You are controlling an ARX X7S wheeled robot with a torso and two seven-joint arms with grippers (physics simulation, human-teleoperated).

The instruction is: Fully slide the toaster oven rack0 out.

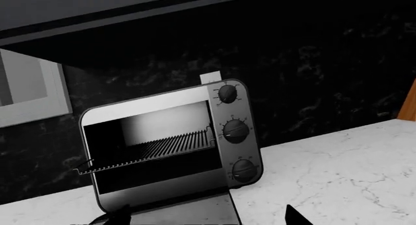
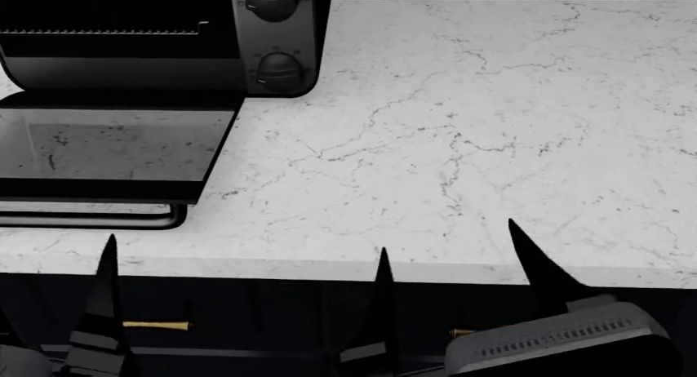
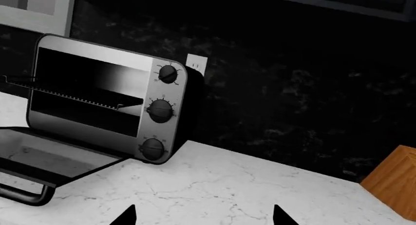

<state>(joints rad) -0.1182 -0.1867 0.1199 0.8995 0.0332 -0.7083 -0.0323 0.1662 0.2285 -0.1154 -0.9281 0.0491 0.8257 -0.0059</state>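
Note:
The toaster oven [image 1: 227, 132] stands on the counter against the dark wall, and also shows in the head view [image 2: 277, 67] and right wrist view [image 3: 159, 113]. Its glass door [image 2: 109, 148] lies folded down flat. The rack0 [image 1: 156, 152] is a wire shelf in the cavity, its front edge showing as a dotted line [image 2: 104, 32] [image 3: 71, 96]. My left gripper [image 1: 204, 216] is open and empty, in front of the door [image 1: 188, 213], short of the counter edge [image 2: 245, 255]. My right gripper [image 3: 201, 216] is open and empty in front of bare counter, right of the oven.
The door handle [image 2: 87, 220] juts toward the counter's front edge [image 2: 326, 271]. A wooden block [image 3: 393, 181] stands at the far right of the white marble counter [image 2: 490, 132]. A wall outlet [image 3: 196, 63] sits behind the oven. A drawer pull [image 2: 153, 325] shows below the counter.

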